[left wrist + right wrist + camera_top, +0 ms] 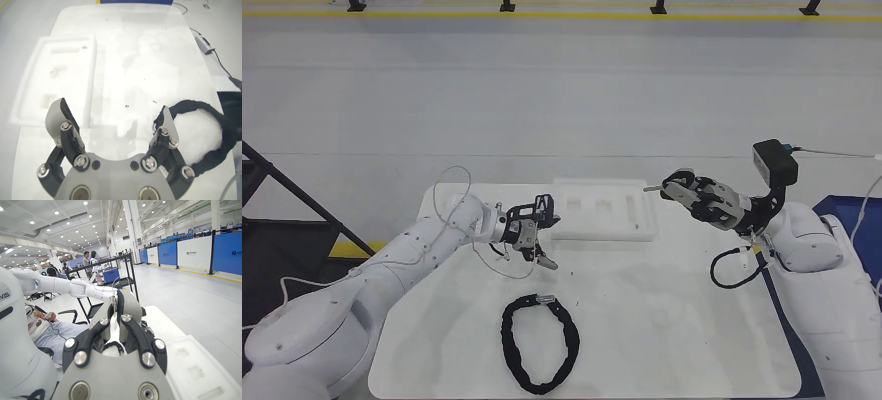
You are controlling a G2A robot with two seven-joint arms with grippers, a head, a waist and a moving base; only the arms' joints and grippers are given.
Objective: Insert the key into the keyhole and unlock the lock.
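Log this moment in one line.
left gripper open over table | right gripper shut on key | lock on table, key not inserted

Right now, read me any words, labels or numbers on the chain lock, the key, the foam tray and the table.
chain lock: no text, plain black sleeve.
key: too small to tell.
foam tray: no text, plain white.
table: no text, only dark specks.

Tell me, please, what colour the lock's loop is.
The lock is black, with a silver end; the top view shows it best.
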